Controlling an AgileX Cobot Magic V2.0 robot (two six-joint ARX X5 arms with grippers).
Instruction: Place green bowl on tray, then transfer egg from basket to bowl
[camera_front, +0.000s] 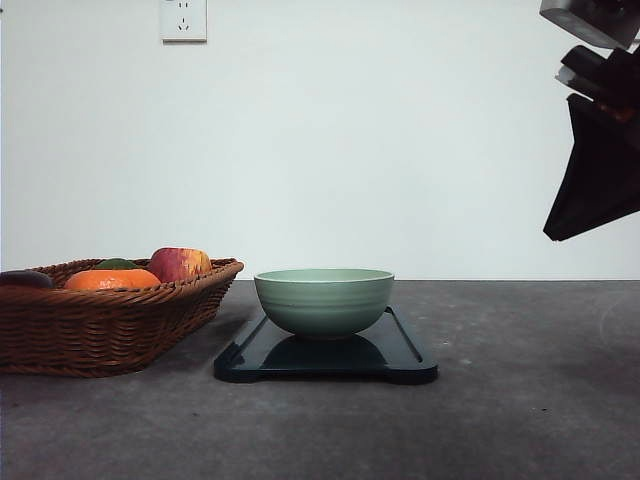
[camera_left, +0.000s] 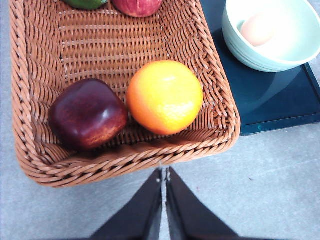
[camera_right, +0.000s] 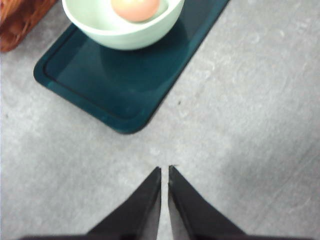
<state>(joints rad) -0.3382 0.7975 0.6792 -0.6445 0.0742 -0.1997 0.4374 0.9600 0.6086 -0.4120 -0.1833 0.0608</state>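
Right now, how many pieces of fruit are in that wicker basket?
4 that I can see: an orange and a dark red fruit side by side at one end of the basket, a red apple and something green at the other. More could be hidden.

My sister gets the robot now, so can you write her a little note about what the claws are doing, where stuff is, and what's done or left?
Left claw: shut, empty, hanging above the table by the basket.
Right claw: shut, empty, above bare table near the tray.
The green bowl sits on the tray.
The egg is inside the bowl.
An orange, a dark red fruit, a red apple and something green are in the basket.
Done: both steps look finished.
Left: seemingly nothing.
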